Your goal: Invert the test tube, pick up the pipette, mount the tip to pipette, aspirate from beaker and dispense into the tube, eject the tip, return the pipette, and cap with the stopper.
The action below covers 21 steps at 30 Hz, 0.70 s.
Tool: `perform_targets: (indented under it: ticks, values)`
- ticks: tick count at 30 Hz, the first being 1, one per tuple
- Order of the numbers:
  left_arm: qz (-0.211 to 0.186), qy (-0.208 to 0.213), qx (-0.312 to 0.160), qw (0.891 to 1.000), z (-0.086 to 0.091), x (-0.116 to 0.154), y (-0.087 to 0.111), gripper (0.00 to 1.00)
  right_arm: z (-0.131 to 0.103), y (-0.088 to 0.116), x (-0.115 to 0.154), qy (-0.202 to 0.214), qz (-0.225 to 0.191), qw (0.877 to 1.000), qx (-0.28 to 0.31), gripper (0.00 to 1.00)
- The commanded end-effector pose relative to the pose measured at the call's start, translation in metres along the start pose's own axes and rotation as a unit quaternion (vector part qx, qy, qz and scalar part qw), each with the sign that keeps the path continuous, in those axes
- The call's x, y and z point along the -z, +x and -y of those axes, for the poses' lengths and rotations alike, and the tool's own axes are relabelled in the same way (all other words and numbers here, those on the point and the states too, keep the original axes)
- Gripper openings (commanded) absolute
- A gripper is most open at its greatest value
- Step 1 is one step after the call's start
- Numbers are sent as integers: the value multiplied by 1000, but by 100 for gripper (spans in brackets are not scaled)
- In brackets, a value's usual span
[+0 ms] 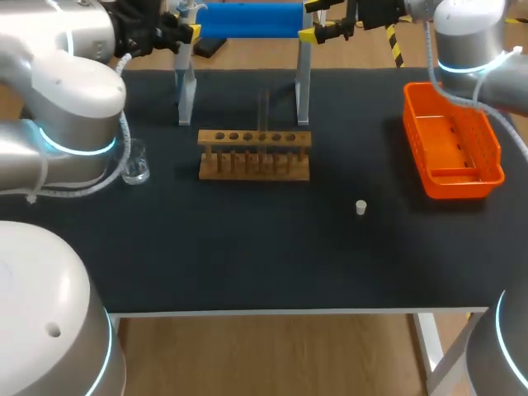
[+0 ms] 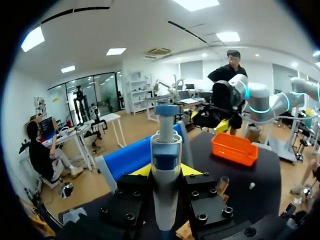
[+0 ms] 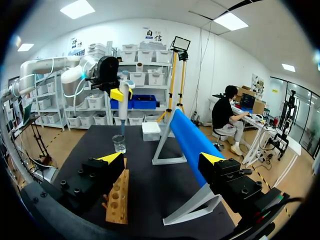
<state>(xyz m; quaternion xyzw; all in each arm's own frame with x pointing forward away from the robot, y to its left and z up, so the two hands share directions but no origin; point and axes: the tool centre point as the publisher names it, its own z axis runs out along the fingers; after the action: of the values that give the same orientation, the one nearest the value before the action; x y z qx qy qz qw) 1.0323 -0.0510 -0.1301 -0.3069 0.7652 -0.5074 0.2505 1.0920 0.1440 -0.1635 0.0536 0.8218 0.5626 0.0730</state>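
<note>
Surface [image 1: 247, 247]: I see a black matt covering that looks like cloth, with no glare.
Rack [image 1: 254, 154]: bare light wood, dull.
Basket [image 1: 462, 186]: orange plastic with perforated walls and a slight sheen.
Beaker [image 1: 136, 169]: clear glass; I catch bright glints.
Stopper [image 1: 360, 207]: white and matt; I cannot tell the material.
Pipette [image 2: 165, 170]: smooth white and blue plastic, mildly glossy.
Stand [image 1: 186, 91]: pale metal legs with a satin finish.

Pipette [image 2: 166, 165] upright in left tool [image 2: 165, 172]; white stopper [image 1: 360, 207] on mat [image 1: 247, 256]

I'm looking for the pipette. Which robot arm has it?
The left gripper: the pipette sits gripped between its fingers, while the right gripper holds nothing.
</note>
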Motion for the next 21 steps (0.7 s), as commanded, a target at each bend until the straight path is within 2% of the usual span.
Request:
perform_targets:
  ticks: [1, 9, 21]
  values:
    - [37, -14, 7, 999, 0, -12, -2, 0, 0, -1, 1, 1, -2, 1000, 0, 100]
    - [70, -26, 20, 997, -3, -22, -12, 0, 0, -1, 1, 1, -2, 1000, 0, 100]
    - [95, -33, 35, 994, 1, -43, -29, 0, 0, -1, 1, 1, -2, 1000, 0, 100]
